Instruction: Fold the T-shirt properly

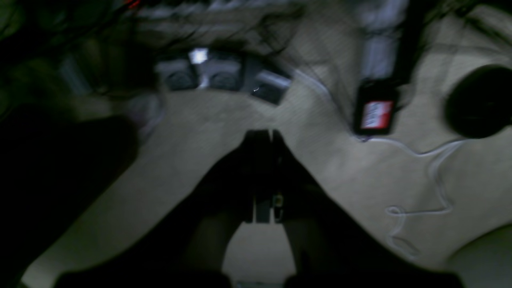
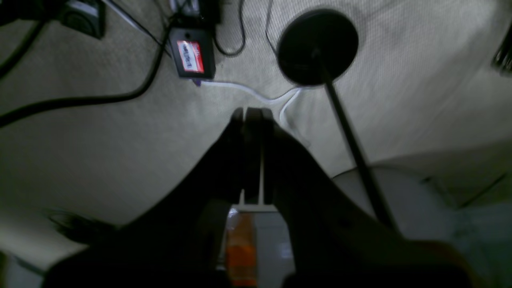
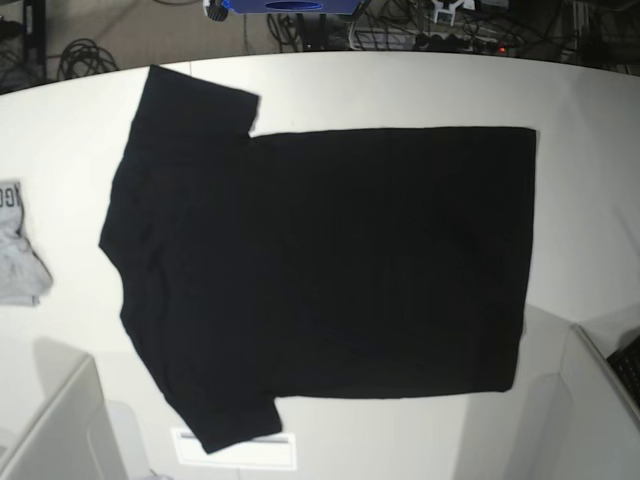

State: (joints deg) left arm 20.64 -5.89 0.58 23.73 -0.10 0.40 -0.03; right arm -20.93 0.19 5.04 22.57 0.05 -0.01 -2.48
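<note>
The T-shirt (image 3: pixel 320 265) lies spread flat across the middle of the white table (image 3: pixel 580 110), plain black side up, its sleeves toward 9 o'clock and its hem toward 3 o'clock in the base view. A small grey garment (image 3: pixel 18 245) rests near the table's 9 o'clock edge, well apart from the shirt. Neither arm appears in the base view. Each wrist view looks down on carpet and cables: the left claw (image 1: pixel 264 138) is pressed together and empty, and the right claw (image 2: pixel 252 116) is likewise clamped on nothing.
</note>
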